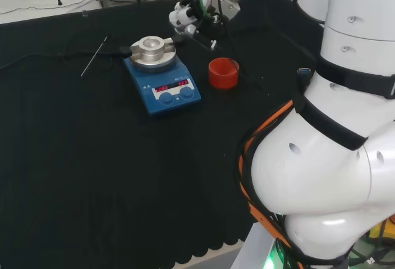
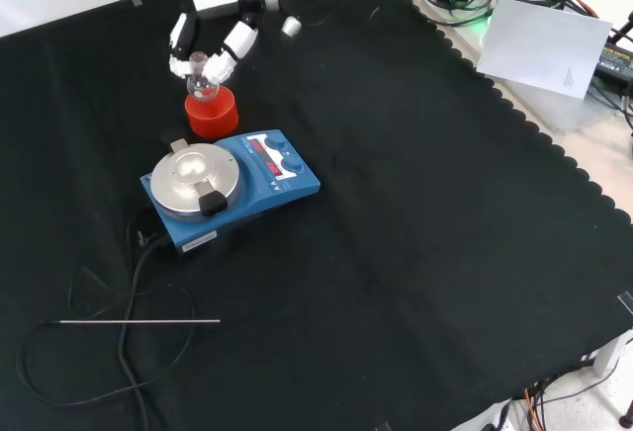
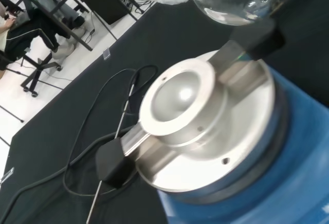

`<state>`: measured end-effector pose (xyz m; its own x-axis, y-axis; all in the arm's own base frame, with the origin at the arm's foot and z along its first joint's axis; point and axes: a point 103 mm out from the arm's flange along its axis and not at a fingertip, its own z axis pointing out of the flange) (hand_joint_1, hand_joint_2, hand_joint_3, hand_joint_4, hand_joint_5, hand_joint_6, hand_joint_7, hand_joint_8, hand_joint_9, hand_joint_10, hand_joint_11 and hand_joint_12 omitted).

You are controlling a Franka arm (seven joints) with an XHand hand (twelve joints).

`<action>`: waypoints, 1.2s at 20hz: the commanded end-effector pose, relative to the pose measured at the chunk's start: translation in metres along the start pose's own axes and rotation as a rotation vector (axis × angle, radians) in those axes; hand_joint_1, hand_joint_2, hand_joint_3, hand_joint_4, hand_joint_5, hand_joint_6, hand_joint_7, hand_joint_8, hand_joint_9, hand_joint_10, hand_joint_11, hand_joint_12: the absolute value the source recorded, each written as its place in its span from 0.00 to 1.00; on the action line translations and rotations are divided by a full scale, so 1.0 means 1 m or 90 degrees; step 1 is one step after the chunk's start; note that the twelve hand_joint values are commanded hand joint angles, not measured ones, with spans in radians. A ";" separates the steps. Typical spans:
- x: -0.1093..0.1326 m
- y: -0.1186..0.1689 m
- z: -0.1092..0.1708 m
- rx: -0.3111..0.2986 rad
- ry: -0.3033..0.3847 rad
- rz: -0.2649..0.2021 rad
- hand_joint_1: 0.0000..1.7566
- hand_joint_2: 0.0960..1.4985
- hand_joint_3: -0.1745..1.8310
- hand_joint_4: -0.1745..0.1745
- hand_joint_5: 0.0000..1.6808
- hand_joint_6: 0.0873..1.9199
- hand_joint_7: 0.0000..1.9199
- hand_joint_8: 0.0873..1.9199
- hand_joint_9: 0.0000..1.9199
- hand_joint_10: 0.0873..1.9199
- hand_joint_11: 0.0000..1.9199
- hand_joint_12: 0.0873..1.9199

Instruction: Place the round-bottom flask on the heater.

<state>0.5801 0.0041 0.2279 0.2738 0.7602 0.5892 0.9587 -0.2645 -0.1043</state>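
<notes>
The blue heater with its round metal bowl-shaped top [image 2: 193, 180] waits nearest in the front view, its bowl empty. At its twelve o'clock sits the red ribbed ring stand [image 2: 212, 113], and just above that the black and white hand [image 2: 213, 31] curls its fingers round the clear round-bottom flask [image 2: 203, 80], apparently empty. Risk, I'd judge: the smooth glass slips or clips the heater's rim.

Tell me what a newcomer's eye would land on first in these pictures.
First the blue heater with its round silver bowl-shaped top, near the middle of the black cloth in the front view. Just beyond it stands a red ribbed stand, and above that the robot hand has its fingers curled round the neck of a small clear round-bottom flask. A thin metal rod lies nearer the camera.
</notes>
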 end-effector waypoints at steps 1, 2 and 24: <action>0.026 0.018 0.027 0.027 0.002 -0.016 0.63 0.70 0.00 1.00 0.75 0.26 0.40 0.26 0.48 0.20 0.29 0.61; 0.030 0.020 0.031 0.031 0.004 -0.016 0.63 0.70 0.00 1.00 0.75 0.25 0.40 0.26 0.48 0.20 0.29 0.61; 0.037 0.052 0.092 0.076 0.009 -0.009 0.63 0.69 0.00 1.00 0.76 0.25 0.41 0.26 0.48 0.20 0.29 0.61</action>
<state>0.6455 0.0741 0.1781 0.2490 0.7571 0.6040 0.9682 -0.1780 -0.1761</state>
